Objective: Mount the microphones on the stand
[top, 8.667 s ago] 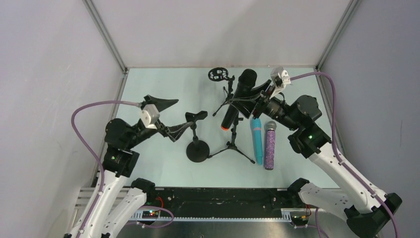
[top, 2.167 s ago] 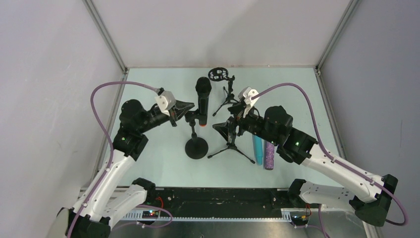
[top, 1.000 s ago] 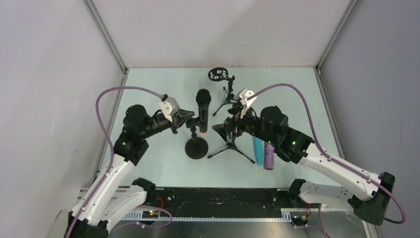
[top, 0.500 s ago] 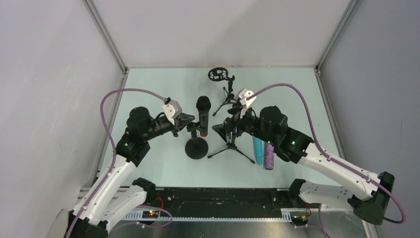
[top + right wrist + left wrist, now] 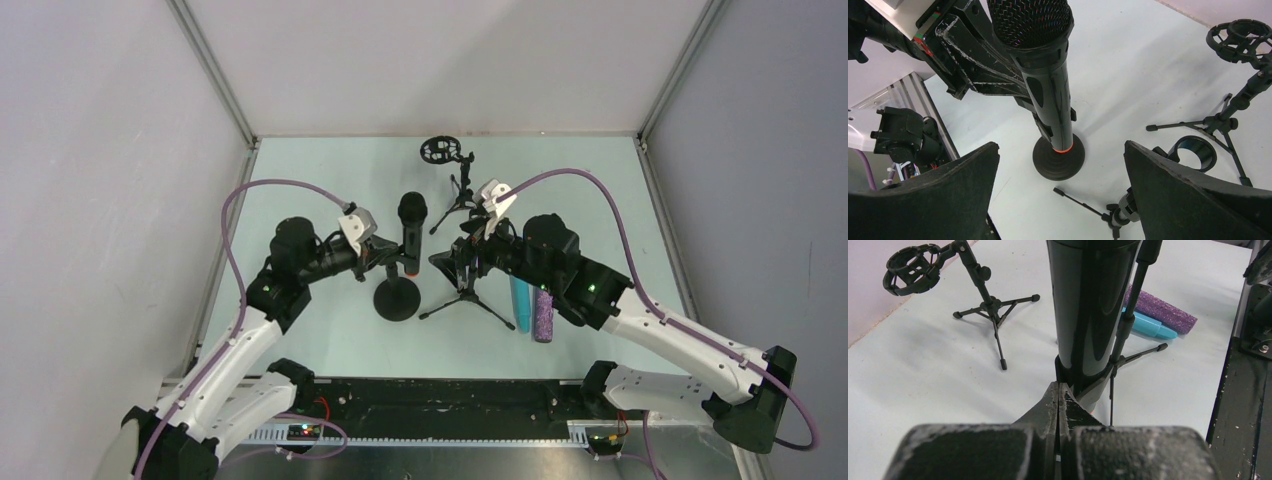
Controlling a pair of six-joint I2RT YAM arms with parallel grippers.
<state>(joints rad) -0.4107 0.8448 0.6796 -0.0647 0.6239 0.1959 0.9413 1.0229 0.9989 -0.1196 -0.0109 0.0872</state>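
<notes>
The black microphone (image 5: 410,230) with an orange-red ring at its lower end stands nearly upright in the clip of the round-base stand (image 5: 397,299). My left gripper (image 5: 380,256) is shut, empty, and its tips touch the clip just below the black microphone (image 5: 1092,305). My right gripper (image 5: 455,259) is open to the right of the stand, holding nothing. In the right wrist view the black microphone (image 5: 1046,70) rises between its spread fingers. The cyan-blue microphone (image 5: 520,292) and the glittery purple microphone (image 5: 543,313) lie side by side on the table.
A tripod stand (image 5: 468,291) with an empty ring clip (image 5: 1196,152) stands under my right gripper. A second tripod with a round shock mount (image 5: 440,151) stands at the back. Grey walls and metal posts close in the table.
My left arm has moved right, closer to the round-base stand. The black microphone's head has come a little nearer and stands more upright. The right arm has moved down and opened its gripper.
</notes>
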